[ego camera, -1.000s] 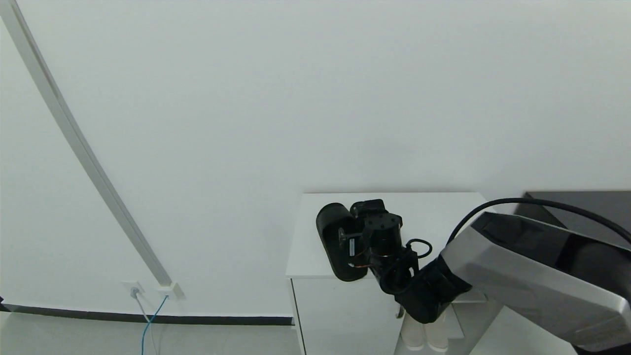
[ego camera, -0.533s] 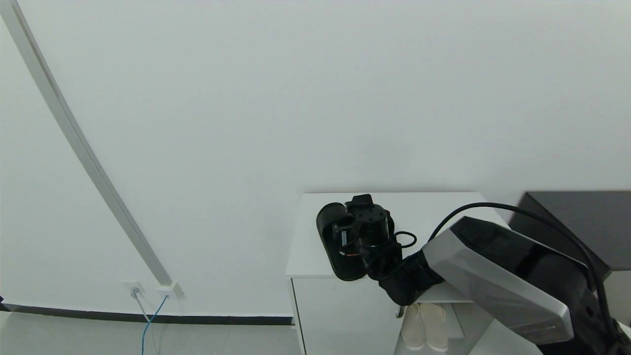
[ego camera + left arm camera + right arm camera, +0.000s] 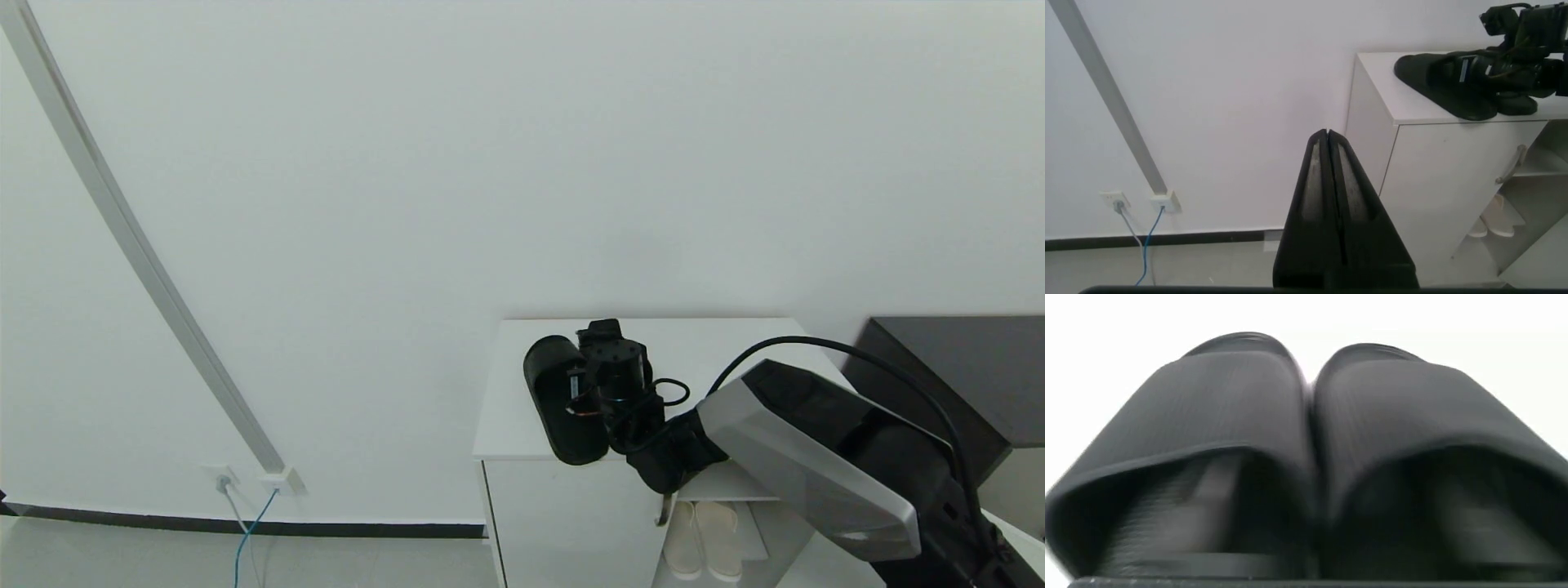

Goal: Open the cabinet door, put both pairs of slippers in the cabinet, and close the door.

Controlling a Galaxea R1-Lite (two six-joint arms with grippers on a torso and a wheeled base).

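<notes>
A pair of black slippers (image 3: 562,402) lies side by side on the left part of the white cabinet's top (image 3: 718,351). My right gripper (image 3: 588,382) is right at their openings, and its wrist view looks straight into the two black slippers (image 3: 1306,449). From the left wrist the black slippers (image 3: 1449,75) and the right gripper (image 3: 1490,67) sit on the cabinet (image 3: 1437,188). The cabinet's right side stands open, with white slippers (image 3: 702,549) on a lower shelf. My left gripper (image 3: 1327,196) hangs shut and bare in front of the cabinet.
A grey conduit (image 3: 122,229) runs slantwise down the white wall to sockets with a blue cable (image 3: 249,523) near the floor. A dark surface (image 3: 955,367) stands right of the cabinet. Open floor lies left of the cabinet.
My right arm has swung in toward the cabinet, and its gripper has slid farther back along the black slippers. The slippers have stayed where they were.
</notes>
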